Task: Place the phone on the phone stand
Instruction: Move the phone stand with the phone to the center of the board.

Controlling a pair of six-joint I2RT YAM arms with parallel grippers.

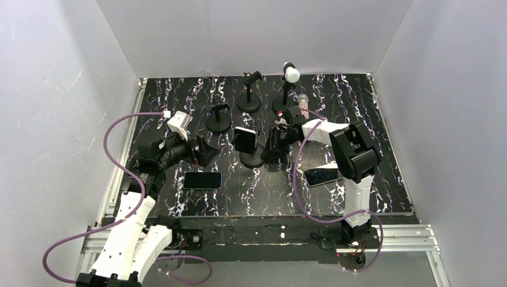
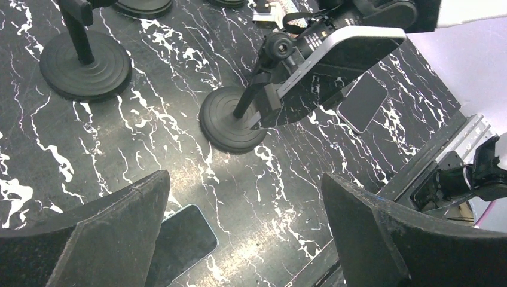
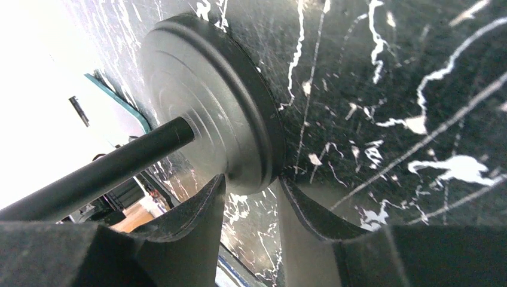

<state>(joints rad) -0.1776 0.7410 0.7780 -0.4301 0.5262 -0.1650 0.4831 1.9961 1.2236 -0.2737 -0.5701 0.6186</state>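
Overhead, we see the phone [image 1: 244, 139] mounted, tilted, on the phone stand [image 1: 252, 160] mid-table, with the right gripper [image 1: 274, 152] low beside the stand's base. Only the right wrist view shows that gripper's jaws narrow, with the base rim at the gap between them; we cannot tell whether they pinch it. The left gripper [image 1: 202, 150] is spread wide and holds nothing. Its wrist view adds a second phone [image 2: 179, 239] lying flat below it and a third phone [image 2: 362, 101] past the stand.

stand base [image 3: 203, 95] against right pincer [image 3: 251, 185], stands [image 1: 218, 116] beyond
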